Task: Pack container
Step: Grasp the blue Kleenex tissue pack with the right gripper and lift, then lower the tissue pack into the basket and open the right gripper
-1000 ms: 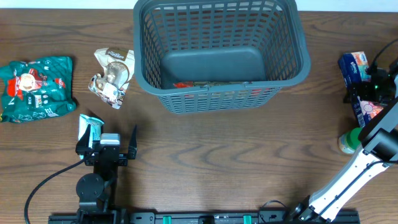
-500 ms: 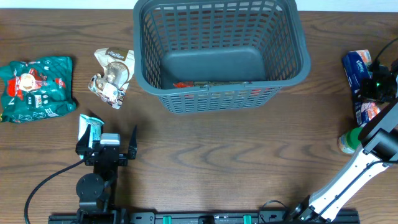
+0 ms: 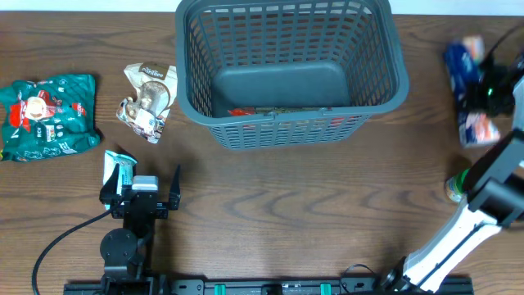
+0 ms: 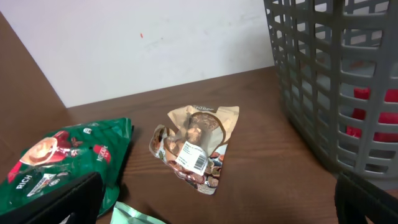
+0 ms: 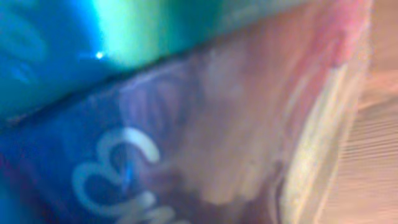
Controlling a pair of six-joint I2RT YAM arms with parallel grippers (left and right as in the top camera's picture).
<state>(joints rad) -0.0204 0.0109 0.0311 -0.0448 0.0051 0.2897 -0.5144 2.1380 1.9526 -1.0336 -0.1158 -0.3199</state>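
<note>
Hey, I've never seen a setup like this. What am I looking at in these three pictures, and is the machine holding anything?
It is a robot with two arms, each ending in a two-fingered pincer. One picture looks down from above; the other two come from cameras on the wrists. On the wooden table are a big grey basket with something red inside, a green bag, a tan pouch, a small teal packet and a green-capped bottle. The left pincer sits open beside the teal packet, holding nothing. The right pincer, far right, appears closed on a blue packet, which fills its blurred wrist picture.
</note>
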